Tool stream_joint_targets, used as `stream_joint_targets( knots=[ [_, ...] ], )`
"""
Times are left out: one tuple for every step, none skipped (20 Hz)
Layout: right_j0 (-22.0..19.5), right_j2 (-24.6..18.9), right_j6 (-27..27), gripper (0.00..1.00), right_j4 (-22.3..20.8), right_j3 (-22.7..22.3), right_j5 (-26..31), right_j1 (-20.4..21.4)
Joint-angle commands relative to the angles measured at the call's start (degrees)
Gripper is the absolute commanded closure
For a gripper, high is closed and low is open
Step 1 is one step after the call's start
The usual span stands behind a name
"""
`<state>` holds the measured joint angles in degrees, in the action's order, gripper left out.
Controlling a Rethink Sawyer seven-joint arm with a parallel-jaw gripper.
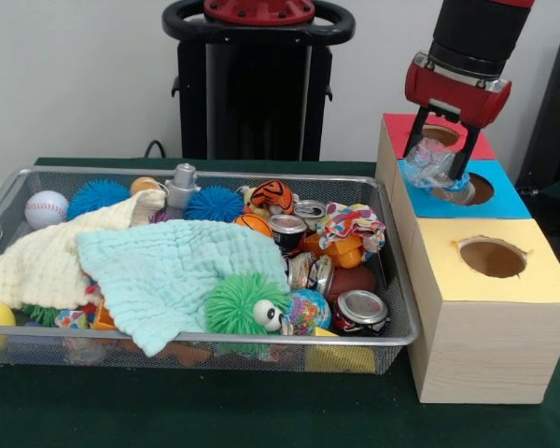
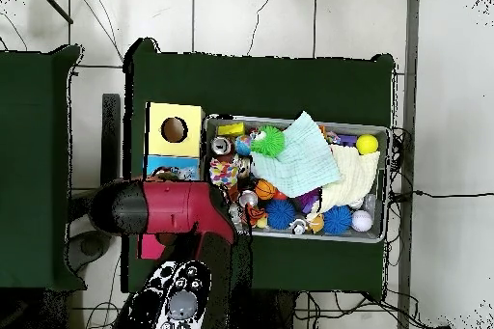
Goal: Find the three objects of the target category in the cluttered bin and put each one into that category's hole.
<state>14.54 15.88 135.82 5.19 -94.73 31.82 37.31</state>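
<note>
My gripper hangs over the blue section of the wooden box, shut on a crushed clear plastic bottle right above the blue hole. The silver wire-mesh bin sits left of the box, full of toys and cloths. Silver-topped cans lie in its right part: one near the middle, one behind it, one at the front right corner. In the overhead view the arm covers the gripper and the bottle; the bin lies to its right.
The box also has a red hole at the far end and a yellow hole at the near end. A mint cloth and a cream cloth cover the bin's left half. Spiky balls, a baseball and a green fuzzy toy lie around.
</note>
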Motion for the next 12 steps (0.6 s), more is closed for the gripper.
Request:
stream_joint_targets(
  knots=[
    [-3.46,0.19,2.83,0.0,-5.31,-3.62,-7.64,-1.96],
    [-2.88,-0.1,3.91,0.0,-5.05,-4.07,-8.68,-2.67],
    [-2.41,-0.25,4.7,0.0,-4.88,-4.66,-9.46,-3.07],
    [-1.68,-0.4,5.7,0.0,-4.52,-4.62,-9.93,-4.09],
    [-1.2,-0.57,6.43,0.0,-4.24,-5.1,-10.76,-4.57],
    [-0.8,-0.81,7.16,0.0,-3.83,-5.27,-11.57,-5.32],
    [-0.53,-1.18,7.72,0.0,-3.44,-5.83,-12.49,-5.74],
    [-0.29,-1.61,8.2,0.0,-2.94,-5.93,-13.05,-6.27],
    [0.09,-1.74,8.69,0.0,-2.55,-6.21,-13.46,-6.55],
    [0.54,-1.66,9.09,0.0,-2.16,-5.88,-13.49,-7.13],
    [0.94,-1.61,9.41,0.0,-1.83,-5.97,-13.58,-7.37],
    [1.19,-1.59,9.59,0.0,-1.53,-5.93,-13.74,-7.66]
  ],
)
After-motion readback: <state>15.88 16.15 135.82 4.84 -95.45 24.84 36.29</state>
